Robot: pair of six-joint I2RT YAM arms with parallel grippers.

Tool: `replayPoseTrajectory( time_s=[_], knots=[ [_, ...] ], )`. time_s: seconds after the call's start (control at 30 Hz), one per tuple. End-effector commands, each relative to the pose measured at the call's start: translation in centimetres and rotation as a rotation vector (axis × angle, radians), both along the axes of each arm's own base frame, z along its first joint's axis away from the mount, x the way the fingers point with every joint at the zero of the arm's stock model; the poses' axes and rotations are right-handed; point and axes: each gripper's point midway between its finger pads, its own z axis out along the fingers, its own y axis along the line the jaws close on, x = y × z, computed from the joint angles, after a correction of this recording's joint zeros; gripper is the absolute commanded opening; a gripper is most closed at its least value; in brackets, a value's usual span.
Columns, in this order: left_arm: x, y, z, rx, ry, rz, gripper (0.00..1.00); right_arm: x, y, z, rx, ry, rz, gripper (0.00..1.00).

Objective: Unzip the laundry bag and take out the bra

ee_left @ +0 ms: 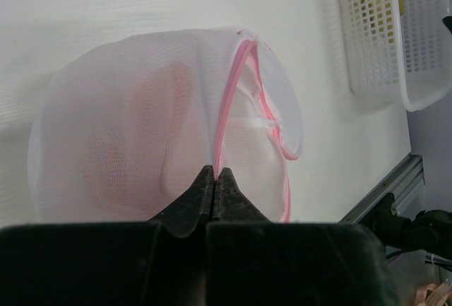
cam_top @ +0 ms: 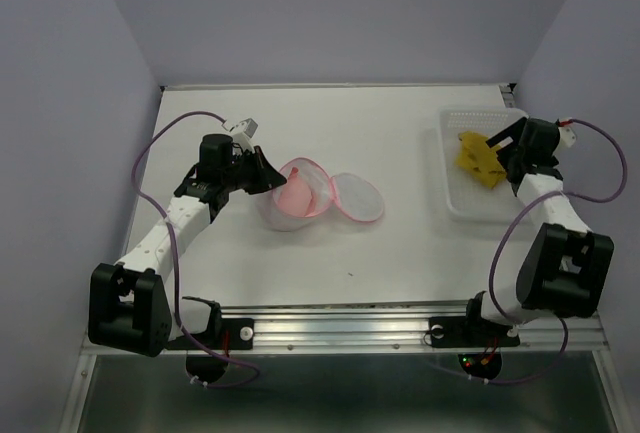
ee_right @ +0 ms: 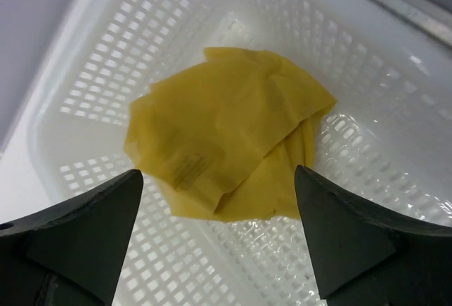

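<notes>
Fingers of the left gripper are pressed fully together, and between their tips they pinch the pink trim at the near edge of the laundry bag. No gap shows between them, so I judge the hold to be firm. The bag lies on the table.

From above, the bag is open. Its round flap is folded out flat on the table, on the side of the bag away from the left gripper. So the zipper, as far as I can judge, is already undone, though the slider itself is too small to find. Inside the open bag lies a pink thing. Through the mesh in the left wrist view it shows as a soft reddish shape. I take it for the bra, but its form is not clear enough to be sure. It is not out of the bag.

Well apart from the bag, on the flap's side, stands a white basket. The right gripper hangs over it, opened wide and holding nothing. Under it in the basket lies a folded yellow cloth; what it is I cannot tell.

My judgement: the first part is done and the second part is left. The right gripper should come across to the bag and draw the pink thing out while the left one holds the edge.
</notes>
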Motion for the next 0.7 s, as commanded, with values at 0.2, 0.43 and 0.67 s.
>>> replayPoseTrajectory(
  time_s=[0.2, 0.43, 0.67],
  knots=[
    [0.0, 0.1, 0.7, 0.009, -0.044, -0.028, 0.00, -1.8, 9.6, 13.8, -0.078, -0.298, 0.353, 0.96],
    [0.0, 0.2, 0.5, 0.026, -0.043, -0.029, 0.00, -3.3, 27.7, 17.1, 0.080, -0.454, 0.890, 0.92],
    [0.1, 0.3, 0.7, 0.033, -0.051, -0.028, 0.00, -8.1, 43.0, 13.2, 0.048, -0.355, 1.316, 0.92]
  ],
)
